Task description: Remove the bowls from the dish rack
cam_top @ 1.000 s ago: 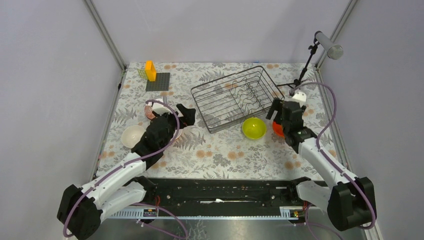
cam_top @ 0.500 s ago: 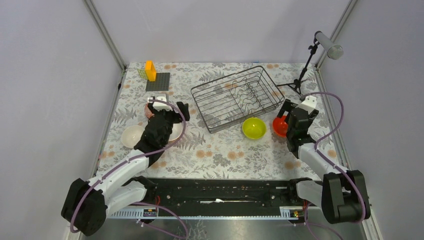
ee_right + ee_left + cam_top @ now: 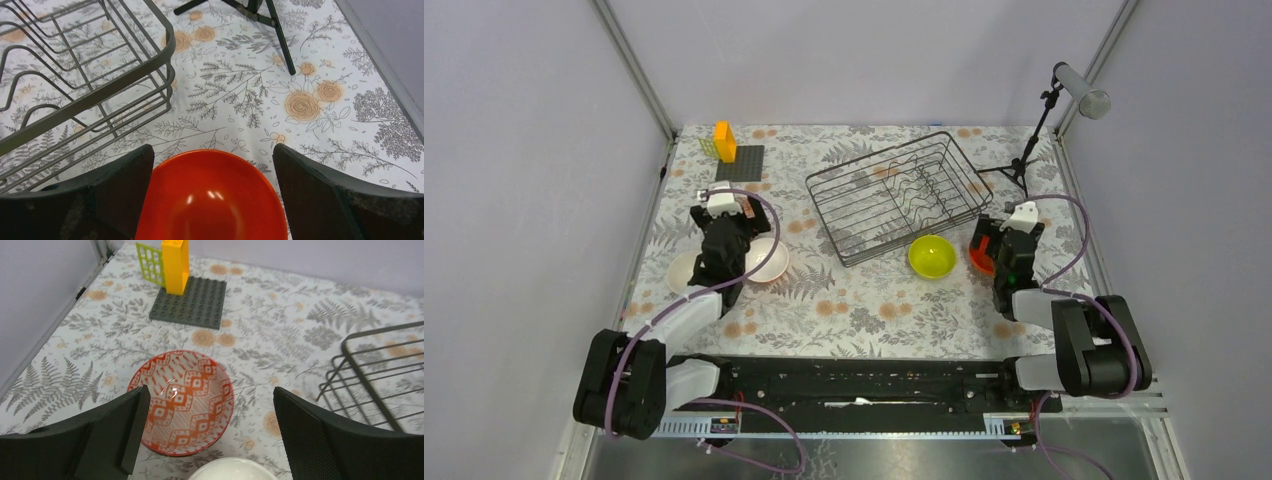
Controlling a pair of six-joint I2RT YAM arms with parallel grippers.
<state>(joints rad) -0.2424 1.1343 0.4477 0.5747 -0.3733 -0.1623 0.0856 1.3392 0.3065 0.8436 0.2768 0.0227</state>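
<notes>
Dish rack: the dish rack (image 3: 874, 157) stands at the far middle of the table (image 3: 874, 300), turned at an angle, its wavy wire dividers showing.

Yellow-green bowl: the yellow-green bowl (image 3: 931, 256) sits upright on the table just beside the rack's near right corner, outside it.

Orange bowl: the orange bowl (image 3: 212, 200) sits upright on the table to the right of the yellow-green one, near the rack's right end but apart from its wires.

Right gripper: the right gripper (image 3: 212, 150) is above the orange bowl with its fingers spread wide, one on each side of the bowl; neither finger can be seen touching it.

Left gripper: the left gripper (image 3: 210, 390) has its fingers wide apart and hangs over the left part of the table, gripping nothing.

Patterned bowl: the patterned bowl (image 3: 181, 401), red and white, rests on the table between the left fingers in the wrist view.

White bowl: the white bowl (image 3: 771, 262) sits just nearer than the patterned one.

Beige bowl: the beige bowl (image 3: 681, 272) lies to the left of the white one, partly hidden by the arm.

Far left corner: an orange block (image 3: 176, 265) stands on a dark plate (image 3: 192, 302), with a green grid (image 3: 151, 264) beside it.

Far right: a black stand (image 3: 278, 35) has its legs on the table.
</notes>
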